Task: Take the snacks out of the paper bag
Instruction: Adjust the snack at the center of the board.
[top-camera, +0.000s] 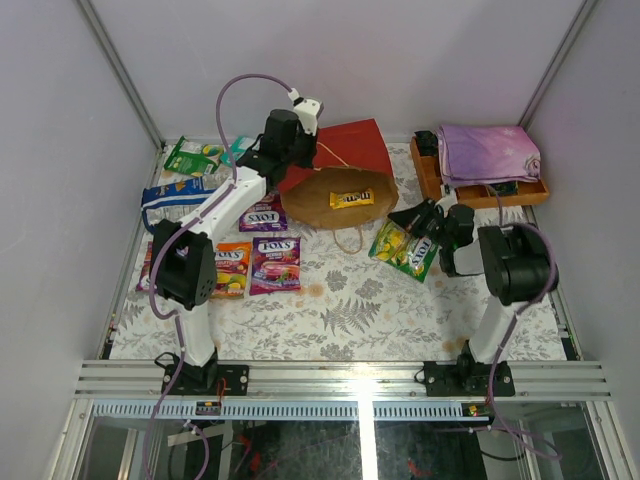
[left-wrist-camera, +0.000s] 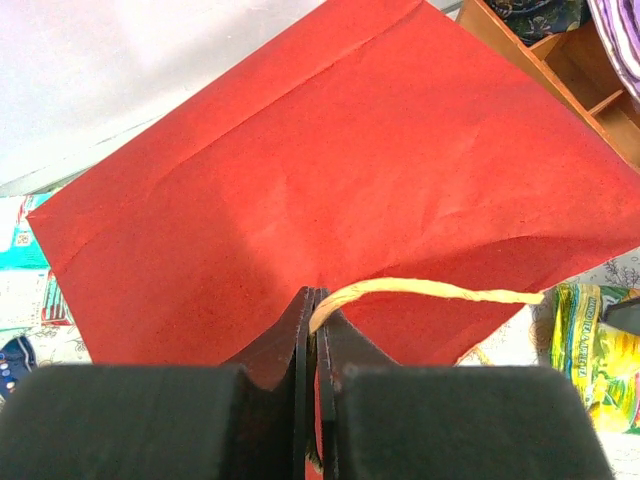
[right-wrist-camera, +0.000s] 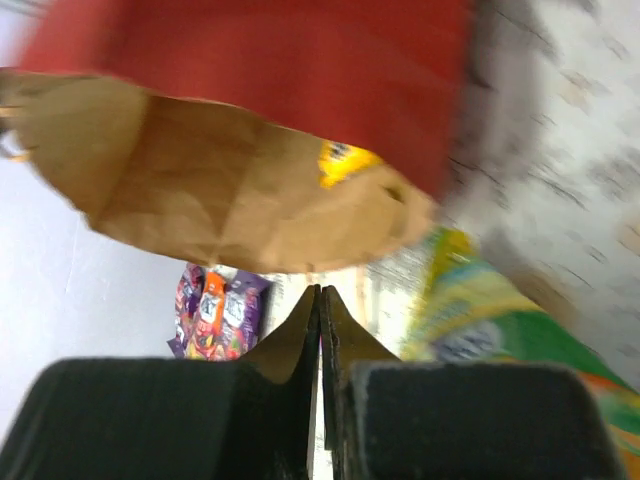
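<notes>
The red paper bag (top-camera: 350, 150) lies on its side at the back centre. Its brown mouth (top-camera: 340, 200) gapes toward the arms, with a yellow bar (top-camera: 352, 199) inside. My left gripper (top-camera: 297, 170) is shut on the bag's string handle (left-wrist-camera: 430, 289) at the left rim, seen as the left gripper (left-wrist-camera: 316, 296) pinching it against red paper. My right gripper (top-camera: 407, 217) is shut and empty just right of the mouth, above a yellow-green Fox's packet (top-camera: 403, 249). The right gripper (right-wrist-camera: 320, 290) faces the bag (right-wrist-camera: 240, 200) and the bar (right-wrist-camera: 345, 162).
Loose packets lie left of the bag: purple (top-camera: 275, 263), orange (top-camera: 230, 268), another purple (top-camera: 262, 216), blue-white (top-camera: 175, 195), green (top-camera: 190, 157). A wooden tray (top-camera: 480, 192) holding a folded purple cloth (top-camera: 487, 150) stands at the back right. Enclosure walls close in on both sides.
</notes>
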